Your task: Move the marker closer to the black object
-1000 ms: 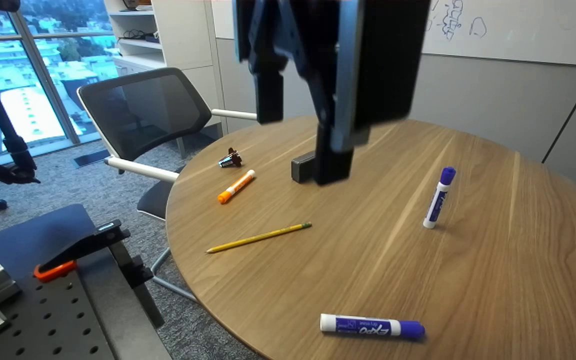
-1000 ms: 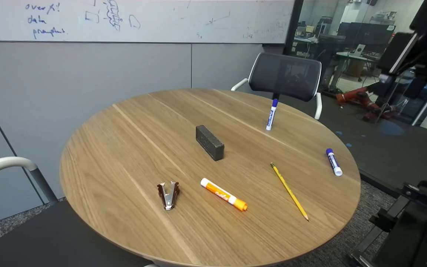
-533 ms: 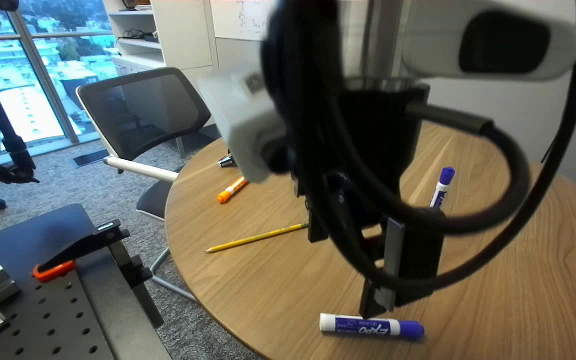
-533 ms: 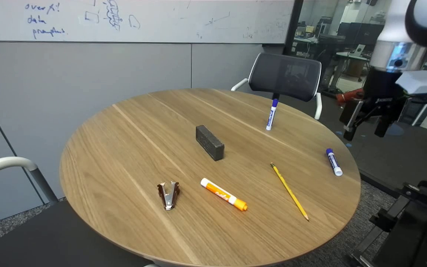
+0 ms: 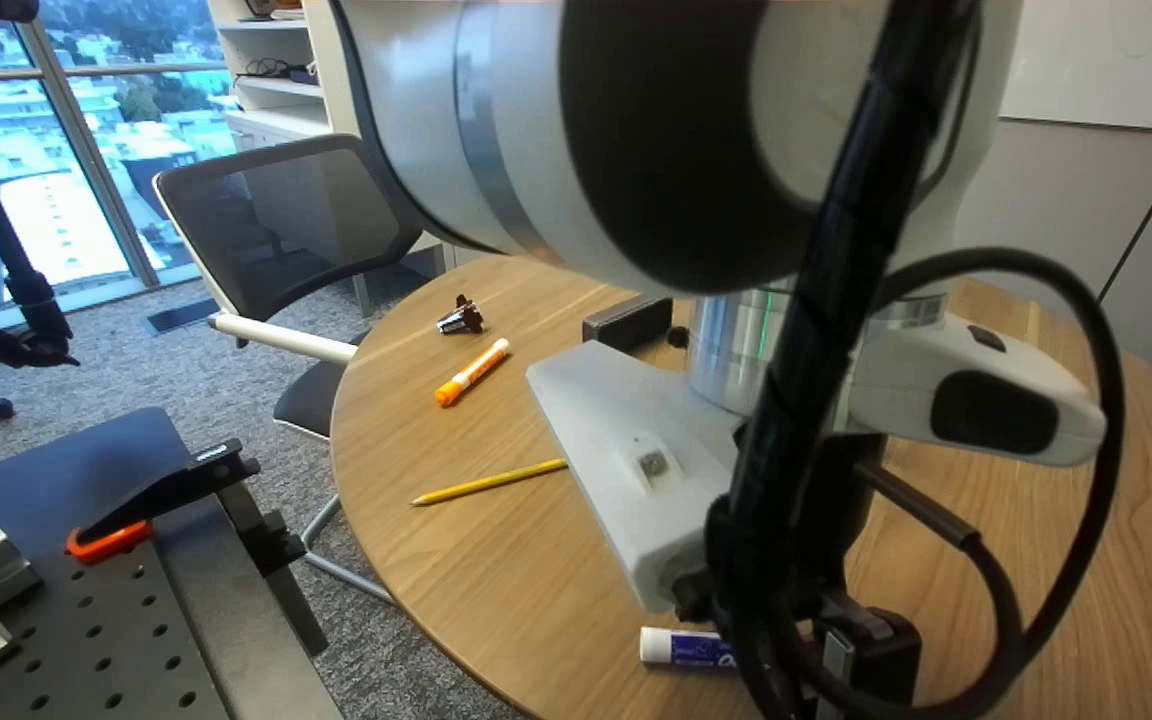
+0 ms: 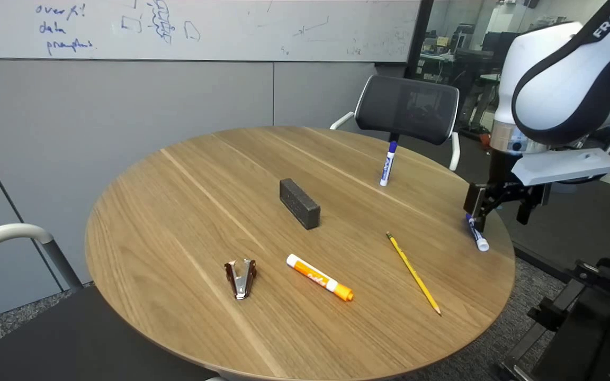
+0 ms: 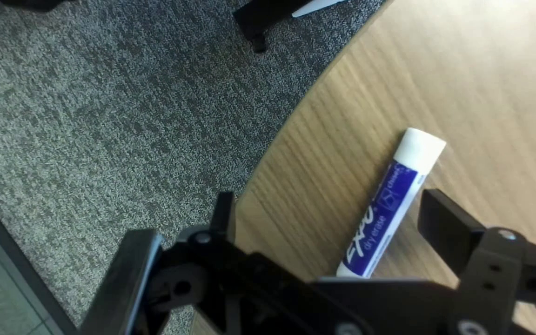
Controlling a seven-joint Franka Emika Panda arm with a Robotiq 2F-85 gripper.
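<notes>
Approach phase of the relocation task. The black two-fingered Robotiq gripper (image 7: pixel 328 207) is spread wide and grips nothing; its fingers stand to either side of a white-barrelled whiteboard marker with blue lettering and dark blue cap (image 7: pixel 386 209), judged to be the one meant. In the wrist view a strip of bare wood shows between the marker and the nearer finger; the cap is hidden there. The marker lies near the rim of a round wood-grain table (image 6: pixel 178 217), well apart from the matte black rectangular block (image 6: pixel 299 203). A near-identical blue-and-white marker (image 6: pixel 387 166) is away from the gripper. Progress, as judged: the reach is nearly complete, but the transfer is not yet begun. Left to do: close on the marker, carry it toward the block, release it.
</notes>
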